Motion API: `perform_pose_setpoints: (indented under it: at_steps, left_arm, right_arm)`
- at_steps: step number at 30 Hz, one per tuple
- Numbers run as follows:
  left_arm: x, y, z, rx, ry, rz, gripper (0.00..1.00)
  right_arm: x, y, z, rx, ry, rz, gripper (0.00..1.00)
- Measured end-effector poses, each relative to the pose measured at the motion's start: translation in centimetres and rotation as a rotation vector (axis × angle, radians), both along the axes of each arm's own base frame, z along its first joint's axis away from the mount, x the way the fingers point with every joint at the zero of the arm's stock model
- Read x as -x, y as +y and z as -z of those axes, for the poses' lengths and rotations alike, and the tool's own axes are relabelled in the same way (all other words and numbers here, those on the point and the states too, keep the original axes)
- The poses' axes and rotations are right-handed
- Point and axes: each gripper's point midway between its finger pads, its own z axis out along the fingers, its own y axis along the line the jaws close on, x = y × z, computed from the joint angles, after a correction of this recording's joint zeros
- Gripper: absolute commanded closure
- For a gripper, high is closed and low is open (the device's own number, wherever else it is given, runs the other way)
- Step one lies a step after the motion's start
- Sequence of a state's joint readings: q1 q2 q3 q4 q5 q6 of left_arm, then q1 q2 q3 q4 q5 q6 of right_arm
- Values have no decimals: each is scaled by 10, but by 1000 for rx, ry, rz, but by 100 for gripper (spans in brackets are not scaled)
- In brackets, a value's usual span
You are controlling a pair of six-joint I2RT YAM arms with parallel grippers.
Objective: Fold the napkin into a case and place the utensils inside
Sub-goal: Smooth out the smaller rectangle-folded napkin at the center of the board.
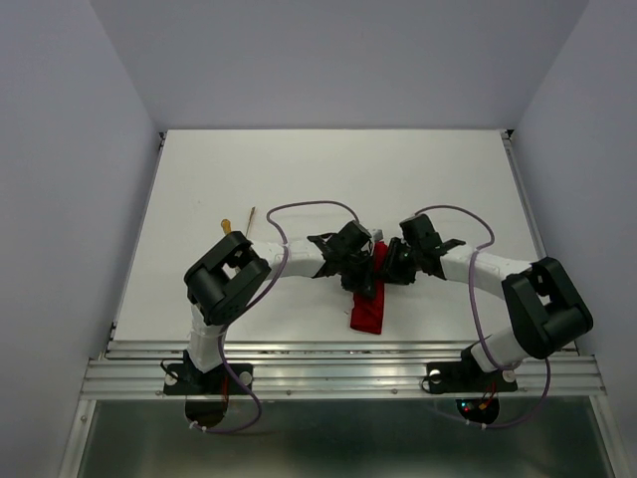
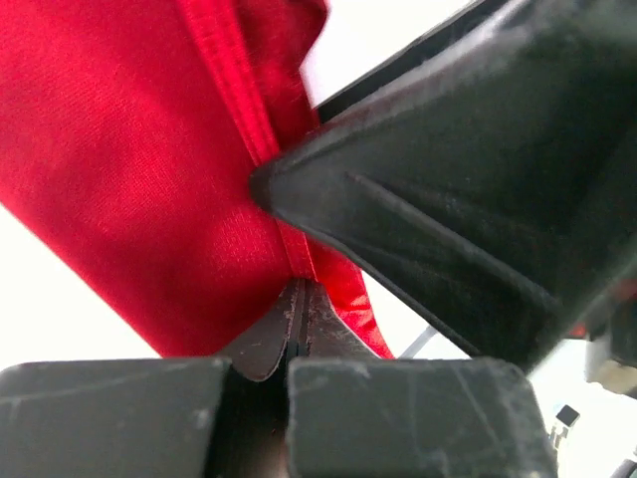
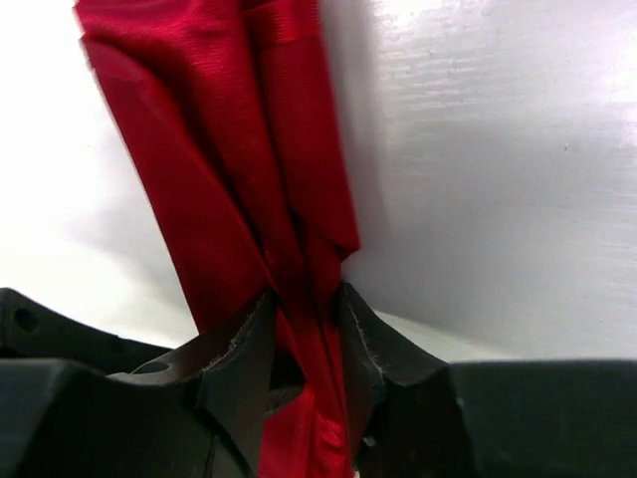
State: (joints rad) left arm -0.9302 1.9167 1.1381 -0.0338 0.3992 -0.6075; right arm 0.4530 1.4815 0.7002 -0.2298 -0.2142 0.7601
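Red soft cloth napkin (image 1: 367, 309), a narrow folded strip on the white tabletop (image 1: 199, 179), pinched in your left end effector (image 2: 296, 304) and right end effector (image 3: 307, 299). Step: folding, by the look of it. Next, it likely needs pressing flat before you fetch the slim utensils (image 1: 228, 225).

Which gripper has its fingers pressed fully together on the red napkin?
The left gripper: its fingers meet, pinching a thin edge of the napkin. The fingers of the right gripper stand apart, with a thick bunch of cloth between them.

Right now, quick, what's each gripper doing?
Left gripper: closed, pinching the red napkin along its hem.
Right gripper: closed on a bunched fold of the napkin.
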Motion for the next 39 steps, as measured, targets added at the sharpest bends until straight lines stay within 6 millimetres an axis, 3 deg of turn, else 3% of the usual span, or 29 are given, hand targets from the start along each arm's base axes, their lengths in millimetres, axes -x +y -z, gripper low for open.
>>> perform_pose_setpoints:
  at_steps: [2, 8, 13, 19, 23, 26, 34, 39]
  left_arm:
    - [0, 0, 0, 2, 1, 2, 100]
    - [0, 0, -1, 4, -9, 7, 100]
    - [-4, 9, -18, -11, -59, 8, 100]
    - [-27, 28, -71, 38, -162, -43, 100]
    - [-41, 41, -88, 56, -201, -89, 100]
    - [-37, 45, -82, 51, -188, -86, 100]
    - [-13, 53, -28, -23, -64, -65, 100]
    - [-9, 49, -16, -34, -42, -57, 100]
  right_arm:
    - [1, 0, 2, -1, 4, 4, 81]
    - [2, 0, 5, -10, 25, 39, 97]
    - [1, 1, 6, -26, 31, 75, 99]
    - [-2, -1, 8, -43, 39, 162, 99]
    - [-4, -2, 8, -62, 46, 217, 99]
    - [-9, 0, 8, -69, 45, 242, 99]
    - [-33, 9, 6, -81, 31, 278, 99]
    - [-38, 10, 7, -84, 35, 300, 99]
